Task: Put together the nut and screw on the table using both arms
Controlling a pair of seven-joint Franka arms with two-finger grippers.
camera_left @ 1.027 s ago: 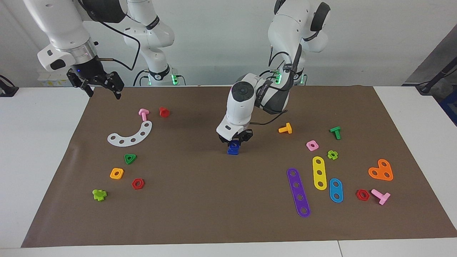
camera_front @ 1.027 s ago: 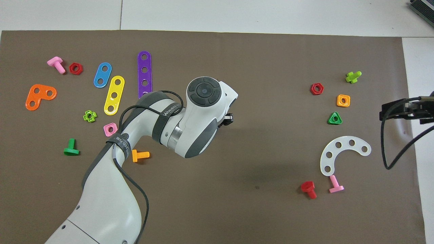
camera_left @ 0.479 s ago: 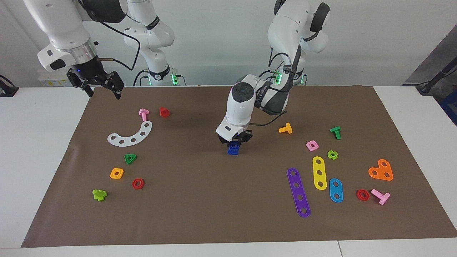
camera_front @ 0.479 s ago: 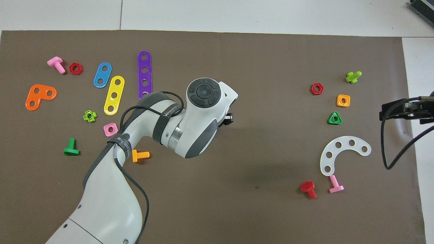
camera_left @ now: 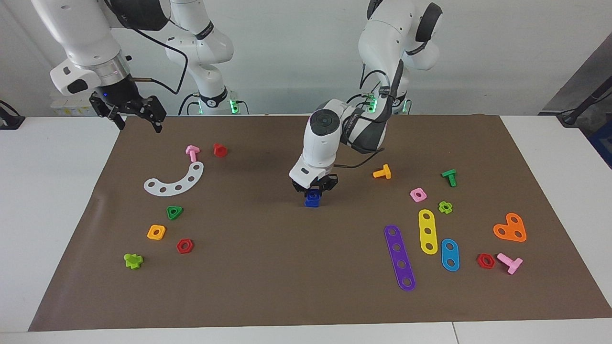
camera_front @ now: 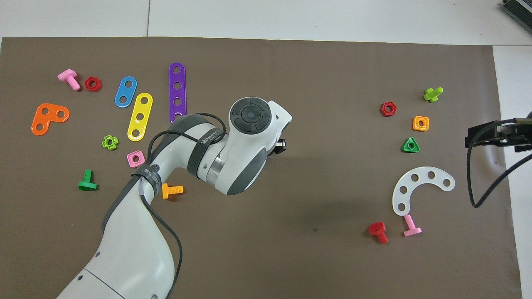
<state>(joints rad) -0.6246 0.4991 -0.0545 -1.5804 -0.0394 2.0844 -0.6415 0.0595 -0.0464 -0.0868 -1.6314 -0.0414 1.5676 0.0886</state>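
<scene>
In the facing view my left gripper (camera_left: 314,190) stands low over the middle of the brown mat on the table (camera_left: 267,272), shut on the dark-blue nut (camera_left: 313,194), whose hole faces the camera. Right under the nut, the dark-blue screw (camera_left: 311,203) rests on the mat; I cannot tell whether the two touch. From overhead the left wrist hides both blue pieces, and only a black bit of the left gripper (camera_front: 281,145) shows. My right gripper (camera_left: 139,124) waits open and raised over the mat's corner at the right arm's end, holding nothing; it also shows in the overhead view as the right gripper (camera_front: 474,139).
Toward the right arm's end lie a white curved strip (camera_left: 175,180), a green triangular nut (camera_left: 174,212), an orange square nut (camera_left: 156,232) and a red nut (camera_left: 184,246). Toward the left arm's end lie an orange screw (camera_left: 382,172), a pink nut (camera_left: 418,194) and coloured strips (camera_left: 399,257).
The left arm has shifted only very slightly above the blue pieces. The right arm has not moved.
</scene>
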